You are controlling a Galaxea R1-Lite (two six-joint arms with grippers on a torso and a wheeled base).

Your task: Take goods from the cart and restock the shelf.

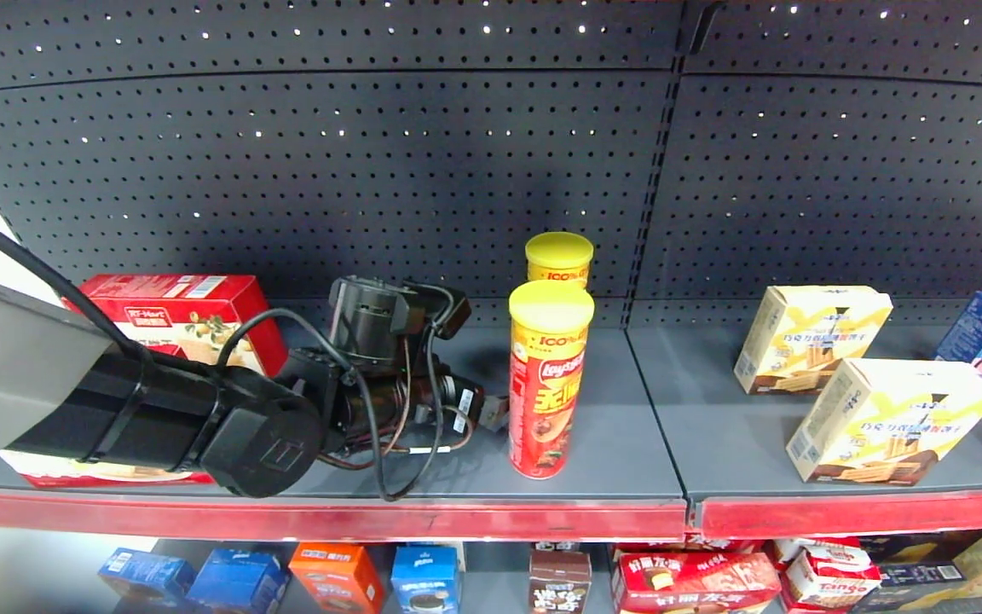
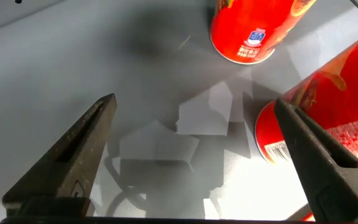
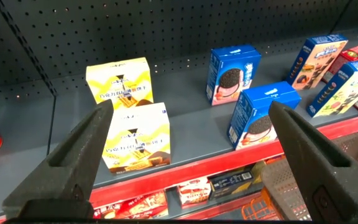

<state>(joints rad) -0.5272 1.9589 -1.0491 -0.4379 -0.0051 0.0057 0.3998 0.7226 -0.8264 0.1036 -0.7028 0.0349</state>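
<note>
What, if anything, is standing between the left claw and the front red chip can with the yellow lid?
Nothing visible. The open left claw sits right beside the tall red chip can with a yellow lid, with bare grey metal shelf between them.

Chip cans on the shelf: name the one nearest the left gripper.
The front can, beside the left gripper; the other can stands behind it, deeper on the shelf.

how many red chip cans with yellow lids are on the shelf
2. One red cylindrical chip can with a yellow lid stands near the grey shelf's front, beside the left gripper; the second can stands directly behind it, nearer the pegboard. The arm may hide others.
</note>
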